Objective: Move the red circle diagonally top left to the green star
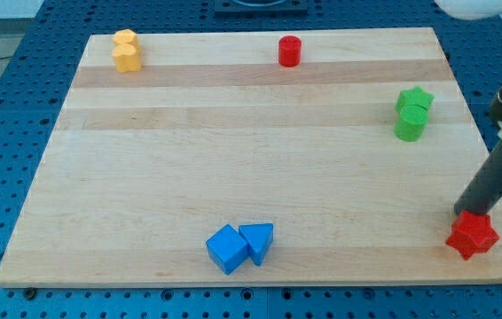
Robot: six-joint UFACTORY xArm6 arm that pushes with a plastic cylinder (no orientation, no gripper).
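The red circle (289,50) stands near the view's top edge of the wooden board (251,151), a little right of centre. The green star (416,100) sits at the view's right, touching a green cylinder-like block (410,125) just below it. My tip (462,213) is at the view's lower right, right against the top left of a red star (473,235). The tip is far from the red circle and well below the green star.
Two yellow blocks (126,50) sit stacked close together at the view's top left. A blue cube (227,249) and a blue triangle (257,241) touch each other near the view's bottom centre. Blue pegboard surrounds the board.
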